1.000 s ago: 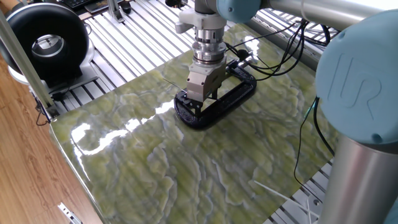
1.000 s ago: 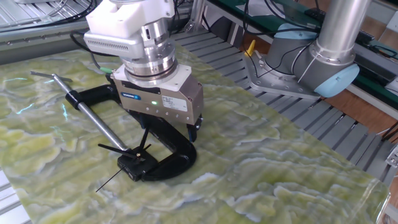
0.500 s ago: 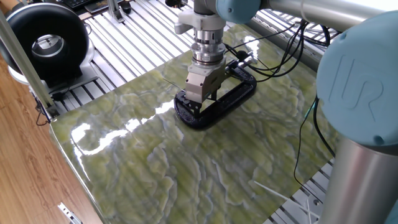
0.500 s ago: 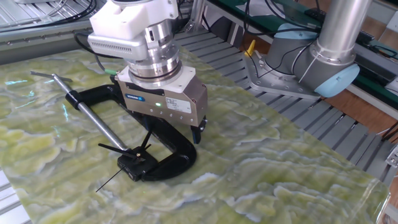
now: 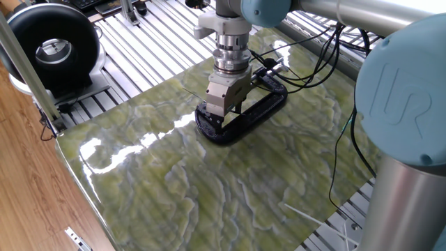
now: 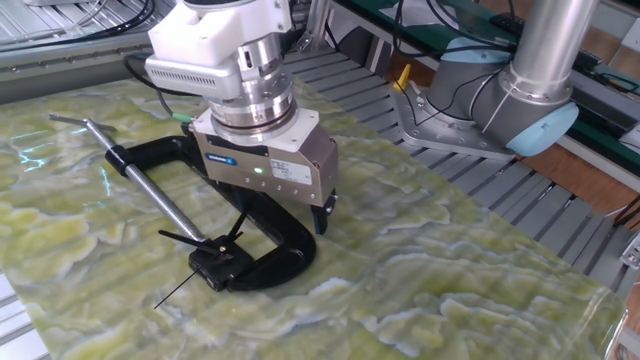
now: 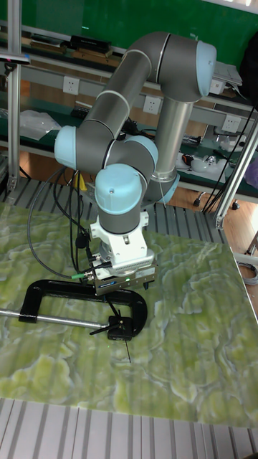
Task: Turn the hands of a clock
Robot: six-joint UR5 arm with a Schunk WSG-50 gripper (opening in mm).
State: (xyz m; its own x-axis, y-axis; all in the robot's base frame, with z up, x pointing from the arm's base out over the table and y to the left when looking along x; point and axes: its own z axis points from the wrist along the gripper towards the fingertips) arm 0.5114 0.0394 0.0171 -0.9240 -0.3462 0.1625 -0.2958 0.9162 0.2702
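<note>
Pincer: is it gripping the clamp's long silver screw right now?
No. In the other fixed view the pincer hangs over the black C-clamp, while the long silver screw lies bare to its side, untouched.

Obstacle: C-clamp (image 6: 270, 235) frame and screw (image 6: 160, 200) under the gripper (image 6: 275, 215).
Free room: marbled tabletop (image 6: 450, 290) around the clamp.

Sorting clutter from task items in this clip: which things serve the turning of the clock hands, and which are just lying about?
Belongs to the job:
- robot's hand, low over the clamp
- black C-clamp
- small black piece held in the clamp's jaw
- thin needle hands sticking out of that piece

Just lying about:
- round black ring-shaped device with a silver centre
- black cables
</note>
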